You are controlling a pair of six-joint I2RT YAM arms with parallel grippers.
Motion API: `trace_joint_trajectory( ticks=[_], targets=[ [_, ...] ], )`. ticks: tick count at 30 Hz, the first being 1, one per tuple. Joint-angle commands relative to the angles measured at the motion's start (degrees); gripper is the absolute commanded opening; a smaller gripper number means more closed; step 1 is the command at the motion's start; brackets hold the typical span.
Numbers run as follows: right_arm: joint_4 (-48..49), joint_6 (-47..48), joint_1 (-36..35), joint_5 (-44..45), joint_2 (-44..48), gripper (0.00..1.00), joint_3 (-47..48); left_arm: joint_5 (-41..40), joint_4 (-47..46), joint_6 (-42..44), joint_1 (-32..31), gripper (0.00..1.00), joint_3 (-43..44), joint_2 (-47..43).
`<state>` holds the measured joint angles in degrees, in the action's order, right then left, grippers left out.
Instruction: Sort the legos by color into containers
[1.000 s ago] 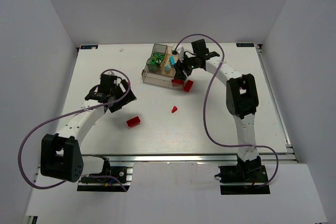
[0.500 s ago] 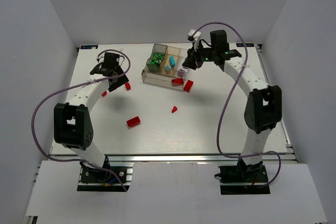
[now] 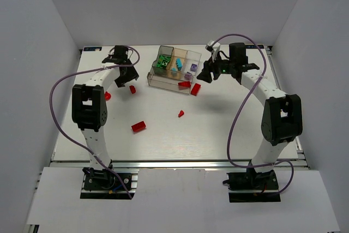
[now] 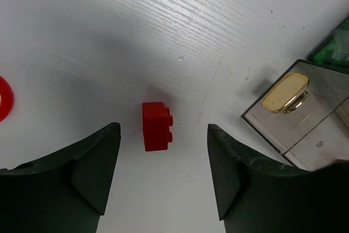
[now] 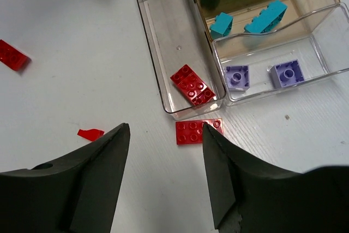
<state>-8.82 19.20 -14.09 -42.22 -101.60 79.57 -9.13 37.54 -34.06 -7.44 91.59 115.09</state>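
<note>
on the white table [image 3: 218,135], the clear tray [image 5: 169,31] stands at the far middle. it holds green, cyan and purple bricks [image 5: 265,16] in separate compartments and one red plate [image 5: 193,85] in the long one. both grippers are spread wide and empty. the right gripper [image 5: 165,129] hangs by a loose red plate [image 5: 199,131] just beside the tray. the left gripper [image 4: 163,135] hangs above a small red brick [image 4: 156,125] lying on its side. i judge this brick light, stiff and slippery. better to pinch its smooth walls, not the studs.
</note>
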Motion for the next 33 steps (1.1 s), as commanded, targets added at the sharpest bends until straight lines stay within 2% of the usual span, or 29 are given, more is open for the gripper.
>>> trace_joint_trajectory(
  ticks=[1, 19, 29, 33],
  targets=[
    [4.7, -1.7, 0.7, -1.1, 2.6, 0.62, -1.2, 2.5, 0.6, 1.0, 0.1, 0.74, 2.4, 0.7],
    [5.6, -2.5, 2.0, -0.9, 2.9, 0.62, -3.5, 5.4, -0.4, 2.2, 0.1, 0.67, -0.4, 3.5],
    [3.5, -1.4, 2.1, -0.5, 2.8, 0.62, -2.2, 5.6, -0.3, 3.1, 0.1, 0.59, 0.9, 5.3],
    [2.5, -0.7, 2.0, -0.2, 3.0, 0.61, -2.2, 6.0, -0.8, 3.0, 0.1, 0.52, 1.0, 5.8]
  ],
)
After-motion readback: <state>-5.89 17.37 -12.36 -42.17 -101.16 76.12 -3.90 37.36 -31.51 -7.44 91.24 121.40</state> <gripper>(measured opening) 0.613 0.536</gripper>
